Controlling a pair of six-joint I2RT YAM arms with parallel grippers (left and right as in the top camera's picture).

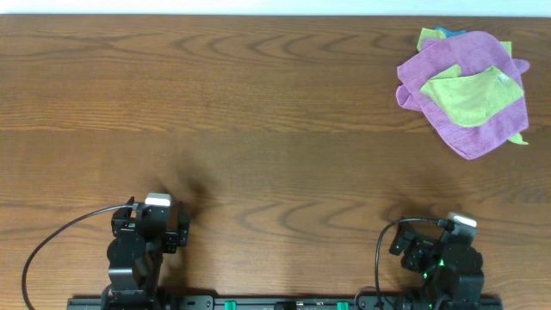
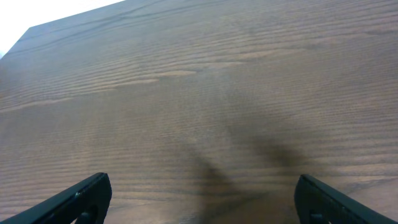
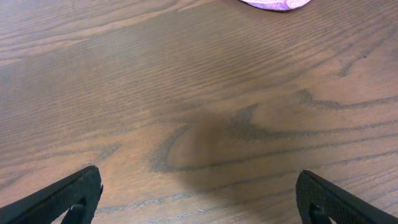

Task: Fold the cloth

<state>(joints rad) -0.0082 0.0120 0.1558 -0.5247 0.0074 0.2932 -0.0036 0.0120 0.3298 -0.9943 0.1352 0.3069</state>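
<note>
A pile of cloths lies at the far right of the table: a large purple cloth (image 1: 465,103) with a lime green cloth (image 1: 473,93) on top, and green and blue edges showing beneath. A sliver of the purple cloth shows at the top of the right wrist view (image 3: 277,4). My left gripper (image 1: 155,217) rests near the front left edge, open and empty (image 2: 202,193). My right gripper (image 1: 452,232) rests near the front right edge, open and empty (image 3: 199,193). Both are far from the cloths.
The wooden table (image 1: 258,112) spans the view, with its far edge along the top. Cables loop beside both arm bases at the front edge.
</note>
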